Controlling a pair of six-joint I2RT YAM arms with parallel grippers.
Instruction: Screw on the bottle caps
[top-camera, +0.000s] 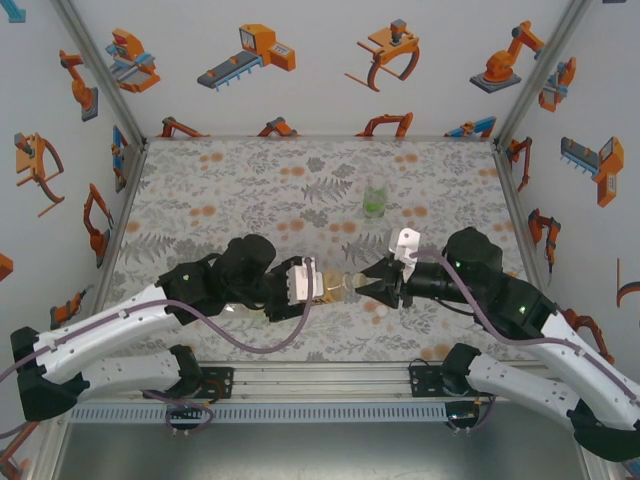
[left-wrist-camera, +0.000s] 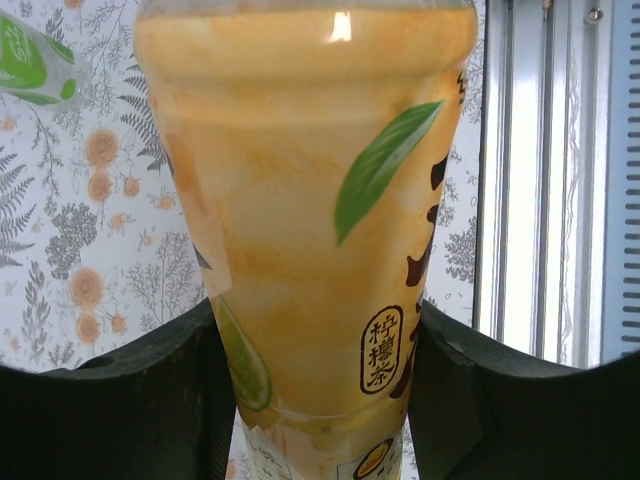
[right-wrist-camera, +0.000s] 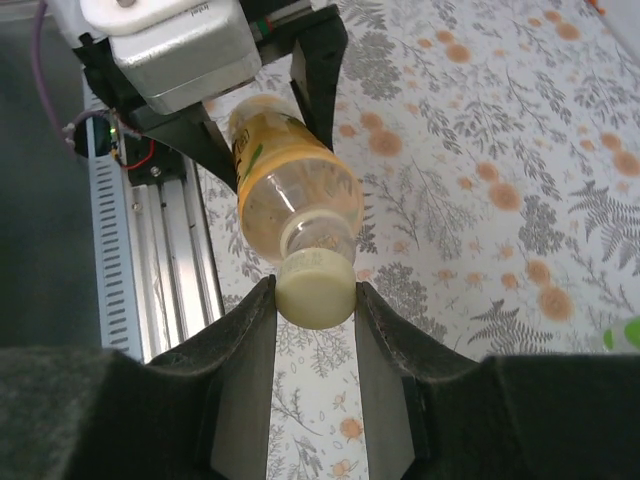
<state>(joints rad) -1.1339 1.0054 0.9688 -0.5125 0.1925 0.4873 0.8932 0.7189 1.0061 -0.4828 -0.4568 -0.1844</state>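
The table (top-camera: 250, 180), covered in a grey fern and orange blossom print, spreads out ahead of me. Both my arms reach inward over its near half and meet close to the middle.

The largest of the task's things is the yellow-orange bottle (top-camera: 335, 285). It is held on its side between my two hands, with its base toward my left and its neck toward my right. My left pincer (top-camera: 316, 284) is clamped on the body of this bottle. In the left wrist view its dark fingers (left-wrist-camera: 130, 400) press against both flanks of the label, which has a green leaf printed on it.

The clear bottle with the green label (top-camera: 375, 197) stands upright farther back on the table. It is well apart from both my hands and nothing touches it.

My right pincer (right-wrist-camera: 315, 292) is narrowed to a tight grip around the cap (right-wrist-camera: 316, 288). This is a pale cream round cap sitting on the neck of the yellow-orange bottle, and one finger touches each side of it. I cannot tell how far the cap is threaded on.

A small white round thing (top-camera: 381, 309) lies on the table just beside my right pincer. It is too small for me to make out.
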